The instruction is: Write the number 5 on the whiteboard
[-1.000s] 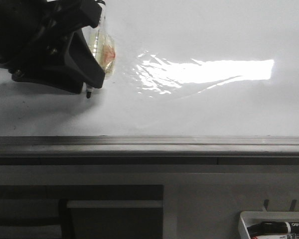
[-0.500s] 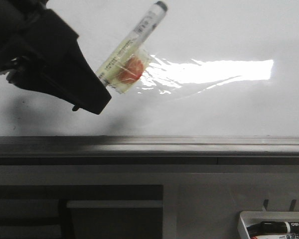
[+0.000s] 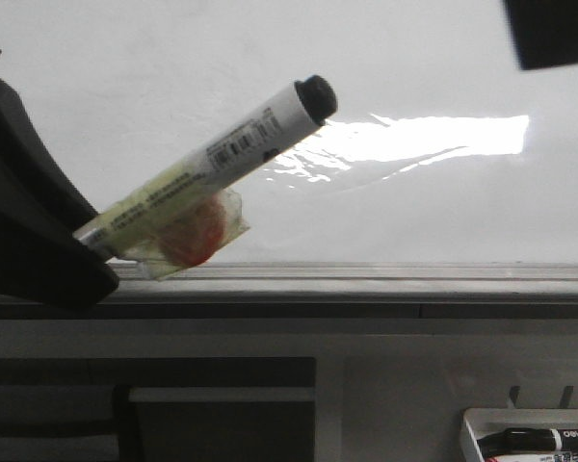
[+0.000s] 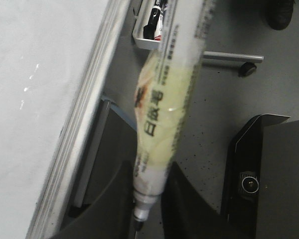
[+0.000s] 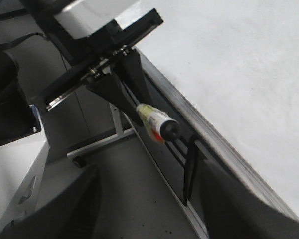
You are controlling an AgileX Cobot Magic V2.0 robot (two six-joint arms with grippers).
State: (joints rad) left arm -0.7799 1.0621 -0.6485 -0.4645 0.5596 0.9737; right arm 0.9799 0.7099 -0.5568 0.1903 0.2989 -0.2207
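Ok so the left tool is clamped on the marker, holding it near the tip end w/ the black-capped tail sticking out the other way. In the front view the marker's long axis runs diagonal, tail up and to the right, tip end buried in the tool down at the left, so it isn't pointing at the board rn as far as I can see. It's got some clear tape or film wrapped round the barrel w/ a red blob under it, prob padding for grip. The whiteboard fills the upper part of the front view, glossy, wrinkly film catching a big glare patch, grey frame edge along the bottom. No number 5 visible on it anywhere, no strokes at all that I can spot, so imo the writing isn't there yet. Handling wise: marker looks light and stiff, plastic barrel prob slick, so gripping low near the nib like this makes sense for control. The film on the board looks soft-ish, so light pressure I'd guess. Right tool is only dark blurry fingers at the edge of its own cam, standing wide apart w/ nothing between them. Small tray w/ spare markers sits lower right.
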